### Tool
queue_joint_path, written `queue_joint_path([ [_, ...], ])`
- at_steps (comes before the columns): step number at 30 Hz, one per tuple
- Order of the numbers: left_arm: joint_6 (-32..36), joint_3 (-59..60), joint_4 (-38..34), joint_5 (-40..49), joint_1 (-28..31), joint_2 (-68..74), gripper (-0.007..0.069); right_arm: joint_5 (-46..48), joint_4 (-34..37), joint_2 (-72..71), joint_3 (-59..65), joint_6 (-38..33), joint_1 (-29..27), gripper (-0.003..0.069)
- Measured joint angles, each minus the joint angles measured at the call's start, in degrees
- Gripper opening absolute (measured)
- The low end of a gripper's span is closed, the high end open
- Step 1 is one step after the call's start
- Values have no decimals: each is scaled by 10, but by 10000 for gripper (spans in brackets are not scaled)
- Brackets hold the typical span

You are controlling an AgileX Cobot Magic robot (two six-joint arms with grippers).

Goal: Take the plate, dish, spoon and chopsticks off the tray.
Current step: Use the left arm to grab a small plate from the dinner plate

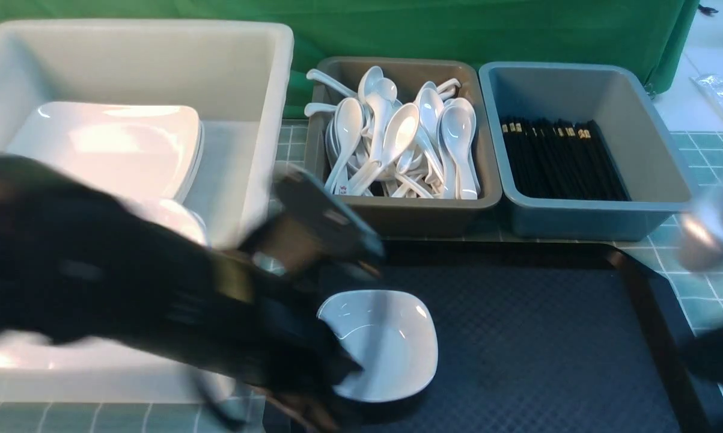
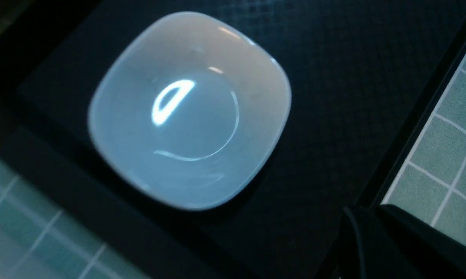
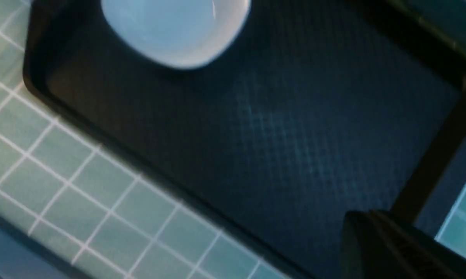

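The small white dish [image 1: 385,343] sits upright on the black tray [image 1: 547,337], near its left end; it also shows in the left wrist view [image 2: 190,112] and the right wrist view [image 3: 174,31]. My left arm reaches in blurred from the left, and my left gripper [image 1: 313,415] [image 2: 372,240] is shut and empty by the tray's front left rim, beside the dish. My right gripper [image 1: 707,358] [image 3: 376,240] hangs shut and empty over the tray's right rim. White plates [image 1: 109,144] lie stacked in the white bin. Spoons [image 1: 397,144] and chopsticks [image 1: 559,159] lie in the bins behind.
A big white bin [image 1: 241,78] stands at the left, a brown bin [image 1: 409,213] of spoons in the middle and a grey-blue bin [image 1: 655,156] of chopsticks at the right, the last two behind the tray. Teal tiled cloth [image 1: 710,288] covers the table. A green backdrop closes the back.
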Motion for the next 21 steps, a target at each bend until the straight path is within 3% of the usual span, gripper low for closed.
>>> queue_joint_path([
  [7, -114, -98, 97, -7, -69, 163, 59, 0, 0, -138, 78, 29, 0, 35],
  [11, -152, -154, 140, 15, -73, 225, 148, -1, 0, -185, 81, 29, 0, 35],
  [14, -179, -196, 162, 22, -72, 274, 302, -1, 0, -214, 82, 29, 0, 35],
  [17, -203, -216, 181, 20, -70, 305, 407, 4, 0, -221, 84, 29, 0, 35],
  [21, -256, -224, 241, 16, -64, 339, 481, 12, 0, -221, 85, 29, 0, 35],
])
